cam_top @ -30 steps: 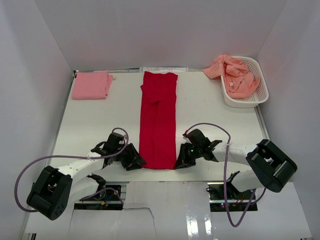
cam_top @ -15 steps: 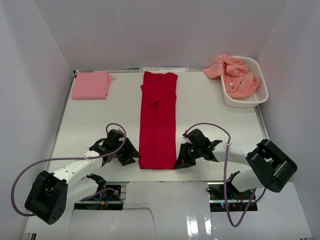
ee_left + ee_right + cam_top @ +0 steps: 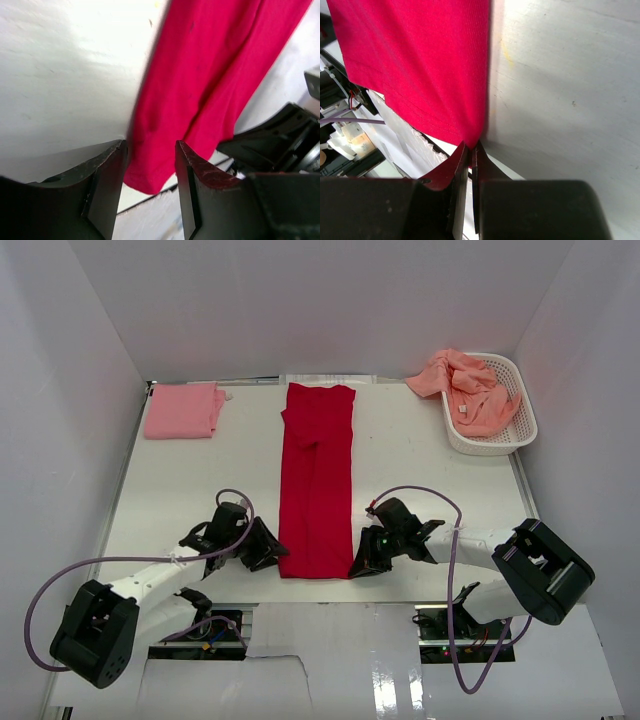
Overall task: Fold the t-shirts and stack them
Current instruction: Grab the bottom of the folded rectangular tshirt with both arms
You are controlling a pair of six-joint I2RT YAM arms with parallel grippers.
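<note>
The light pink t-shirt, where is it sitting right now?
In the top view, the light pink t-shirt lies folded at the far left corner of the table, left of the long red t-shirt and opposite the white basket.

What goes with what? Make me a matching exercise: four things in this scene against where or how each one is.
1. red shirt
2. pink shirt
3. orange shirts
4. right gripper

A. folded, far left corner
B. heaped in and over the basket
C. shut on a near corner of the red shirt
D. spread long down the middle

Pairs: 1-D, 2-A, 3-B, 4-C
</note>
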